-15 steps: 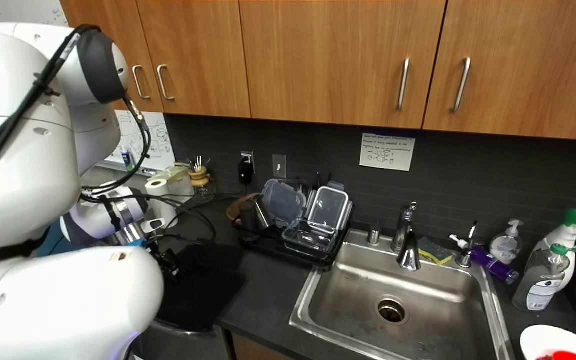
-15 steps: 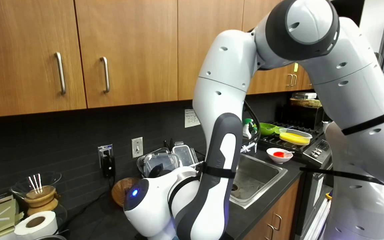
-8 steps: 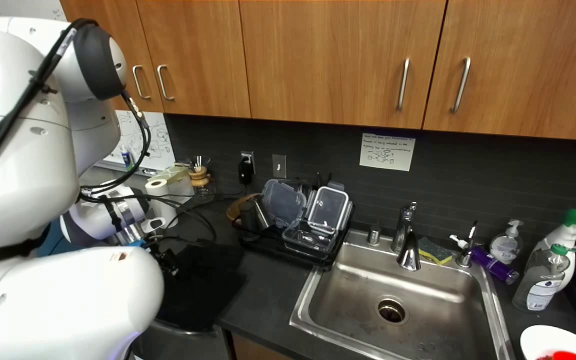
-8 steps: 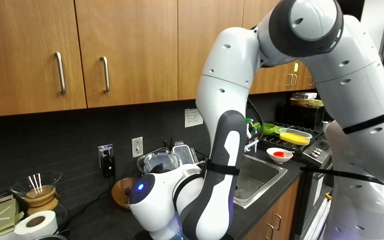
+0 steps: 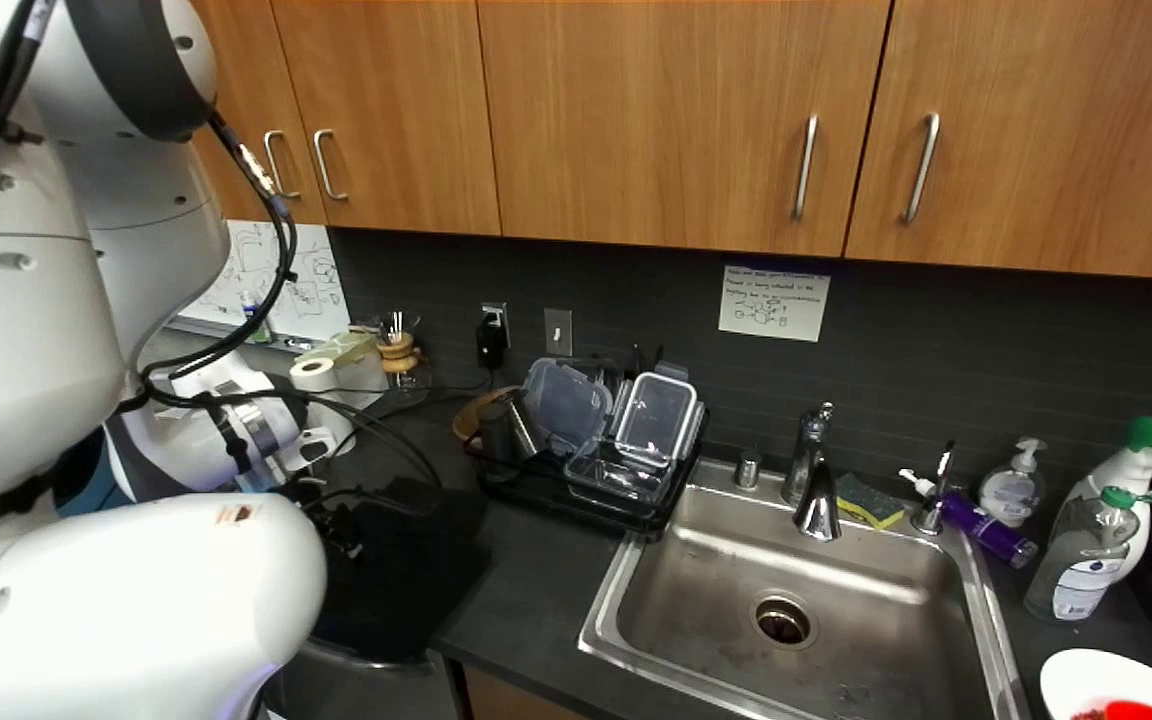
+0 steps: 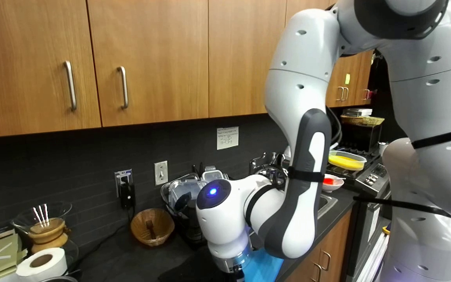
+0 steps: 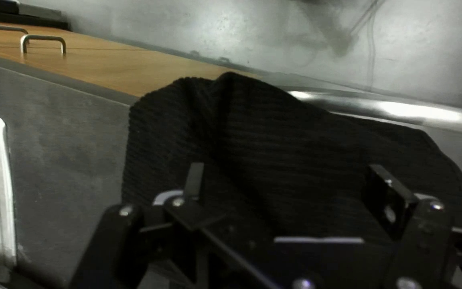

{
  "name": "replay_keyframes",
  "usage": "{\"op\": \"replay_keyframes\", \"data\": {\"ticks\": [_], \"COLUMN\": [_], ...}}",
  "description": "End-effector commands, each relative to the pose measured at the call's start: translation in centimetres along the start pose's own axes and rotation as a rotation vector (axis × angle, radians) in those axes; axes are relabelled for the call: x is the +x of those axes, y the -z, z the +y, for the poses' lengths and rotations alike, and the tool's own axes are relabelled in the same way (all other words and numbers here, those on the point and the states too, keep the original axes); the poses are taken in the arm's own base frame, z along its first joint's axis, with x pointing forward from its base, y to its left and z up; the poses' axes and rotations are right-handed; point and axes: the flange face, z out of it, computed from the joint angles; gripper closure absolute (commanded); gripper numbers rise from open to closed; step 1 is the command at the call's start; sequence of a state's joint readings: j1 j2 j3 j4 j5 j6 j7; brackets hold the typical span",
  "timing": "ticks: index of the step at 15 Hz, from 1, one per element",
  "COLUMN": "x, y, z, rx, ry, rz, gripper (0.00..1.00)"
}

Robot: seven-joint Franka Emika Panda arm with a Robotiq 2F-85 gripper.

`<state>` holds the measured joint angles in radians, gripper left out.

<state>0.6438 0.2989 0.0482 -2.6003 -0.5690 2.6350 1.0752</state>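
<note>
White arm: shifted sideways over the last half second; in an exterior view its lower section has swung aside, so the wicker basket with the fork inside now shows whole
Black cloth, effect of the shift: judged a change of arm pose only; the visible outline is kept and no part of it is held
Fingers: wide apart, nothing clamped
Black cloth, position: ribbed and creased, ahead of the fingers and spanning the gap between them in the wrist view; whether they touch it cannot be told
Bench: dark grey, bears the black cloth, which reaches the front edge
Steel bar: runs just beside the black cloth
Wood fronts: face of the bench, past the black cloth
Drying rack: black, farther along the bench, holds clear containers
Sink: next to the drying rack, well apart from the fingers
</note>
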Motion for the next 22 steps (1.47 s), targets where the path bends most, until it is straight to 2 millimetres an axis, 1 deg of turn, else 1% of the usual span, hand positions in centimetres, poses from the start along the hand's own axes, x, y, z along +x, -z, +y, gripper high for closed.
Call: {"op": "replay_keyframes", "data": {"ticks": [1,4,7,9,10,13,15,19,22], "x": [-0.4,-0.9,-0.9,-0.1,0.2,0.8,1.0,0.6,0.3], "y": [0.2,0.4,0.5,0.5,0.7,0.9,0.8,0.0,-0.8], "z": [0.6,1.7,1.8,1.6,1.9,3.7,5.0,7.2,8.6], "rx": [-0.001,0.000,0.001,-0.013,-0.013,0.008,0.028,0.078,0.099], "ry": [-0.013,-0.031,-0.033,-0.038,-0.054,-0.100,-0.139,-0.199,-0.192], "rz": [0.007,0.011,0.013,0.009,0.008,0.014,0.014,0.016,0.033], "gripper": [0.00,0.00,0.00,0.00,0.00,0.00,0.00,0.00,0.00]}}
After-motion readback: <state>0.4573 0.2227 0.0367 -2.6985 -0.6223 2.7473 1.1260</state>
